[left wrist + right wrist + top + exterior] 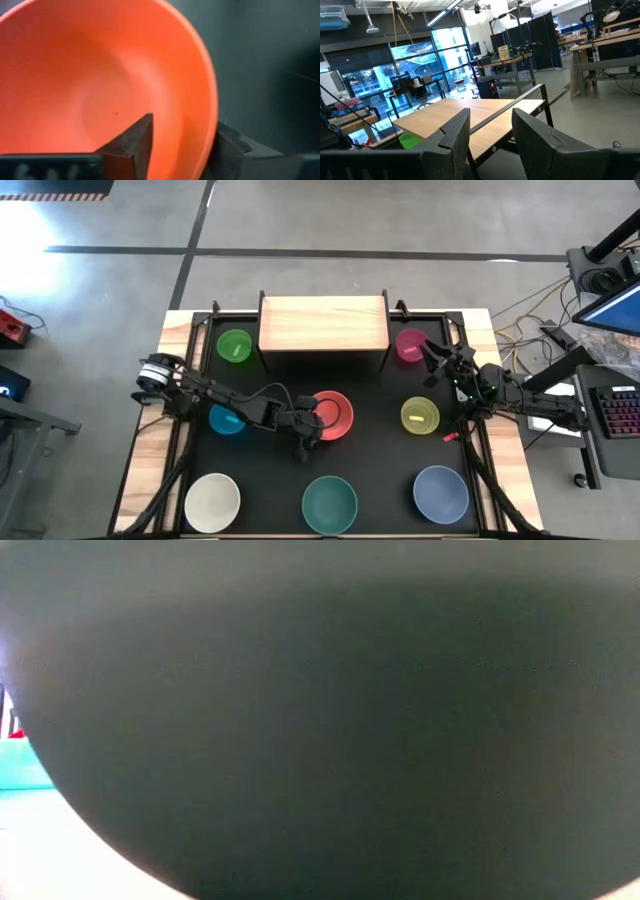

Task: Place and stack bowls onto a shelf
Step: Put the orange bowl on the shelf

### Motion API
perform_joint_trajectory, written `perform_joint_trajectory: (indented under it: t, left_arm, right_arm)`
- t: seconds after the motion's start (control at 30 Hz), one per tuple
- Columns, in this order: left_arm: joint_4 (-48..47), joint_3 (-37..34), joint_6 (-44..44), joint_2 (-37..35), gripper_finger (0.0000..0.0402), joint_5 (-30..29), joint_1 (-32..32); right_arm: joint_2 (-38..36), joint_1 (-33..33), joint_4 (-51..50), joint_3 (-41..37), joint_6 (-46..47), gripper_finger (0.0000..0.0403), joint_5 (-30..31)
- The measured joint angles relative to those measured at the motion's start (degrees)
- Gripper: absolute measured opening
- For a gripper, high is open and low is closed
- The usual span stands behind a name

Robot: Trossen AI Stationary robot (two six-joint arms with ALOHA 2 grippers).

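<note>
The left tool point(303, 438) sits at the lower left edge of the red bowl point(330, 415), near the middle of the high view. In the left wrist view its two fingers point(131, 147) stand on both sides of the bowl's rim, one inside and one outside. There is a small gap, so the tool looks partly open and is not pinching the rim yet. The next good move is probably to squeeze slowly until the rim is held tight, then lift straight up so the bowl does not tip or slide. The wooden shelf point(322, 323) is at the top middle of the high view and has no bowls on it. The red bowl is big, so it may be a good bottom bowl for a stack. The right tool point(490, 135) waits, partly open and holding nothing, at the right of the high view, between the pink bowl point(410, 344) and the yellow bowl point(419, 416). All the bowls rest on the black surface point(375, 470).
</note>
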Motion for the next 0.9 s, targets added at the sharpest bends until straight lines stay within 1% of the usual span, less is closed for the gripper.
perform_joint_trajectory:
  t: [0.17,0.2,0.23,0.37,0.67,0.73,0.9]
  left_arm:
    - [0.31,0.08,0.78,-0.06,0.0034,-0.05,0.0]
    - [0.33,0.1,0.83,-0.13,0.0018,-0.05,0.0]
    - [0.14,0.32,0.8,-0.26,0.001,-0.07,0.0]
    - [-2.33,3.34,2.45,-0.39,0.0007,1.12,0.02]
    - [-15.42,14.89,11.23,-0.53,0.0001,1.3,0.09]
    - [-17.53,17.04,12.18,-0.7,0.0001,-0.74,0.11]
    - [-24.02,20.74,14.26,-1.24,0.0001,-10.19,0.3]
  right_arm:
    - [0.0,0.02,0.01,0.0,0.0,0.0137,0.0]
    - [-0.02,0.02,0.02,0.02,0.0,0.0137,0.0]
    - [0.0,0.02,0.0,0.02,0.0,0.0137,0.0]
    - [0.0,0.02,0.01,0.0,0.0,0.0137,0.0]
    - [-0.01,0.01,0.02,0.01,-0.02,0.0137,0.0]
    - [-0.02,0.0,0.02,0.02,0.0,0.0137,0.0]
    - [-0.02,0.02,0.0,0.02,0.0,0.0137,0.0]
